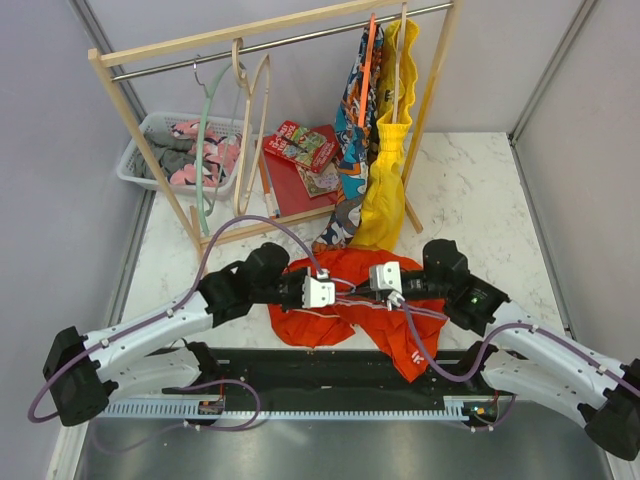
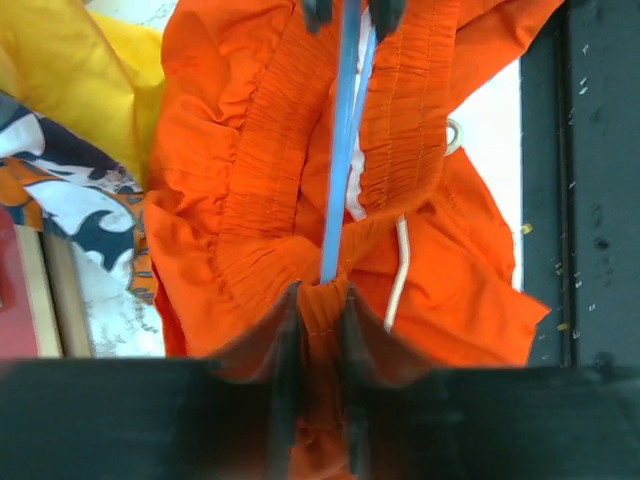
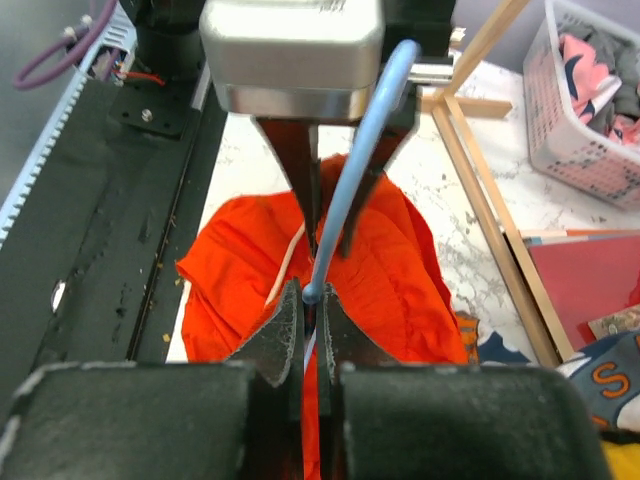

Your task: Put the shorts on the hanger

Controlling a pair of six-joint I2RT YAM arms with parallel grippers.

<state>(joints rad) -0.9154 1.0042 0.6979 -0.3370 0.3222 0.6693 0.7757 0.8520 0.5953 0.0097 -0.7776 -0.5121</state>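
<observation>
Orange-red fabric shorts [image 1: 320,318] lie crumpled on white marble table [image 1: 470,190] between both arms. Left gripper [image 2: 320,300] pinches their gathered waistband, jaws nearly closed. Right gripper [image 3: 312,297] clamped tight on thin light-blue hanger [image 3: 352,180], which runs between waistband folds.

The table [image 1: 470,180] is white marble with grey lines. A wooden clothes rack [image 1: 150,150] stands at its back. The walls [image 1: 40,150] around are plain grey.
</observation>
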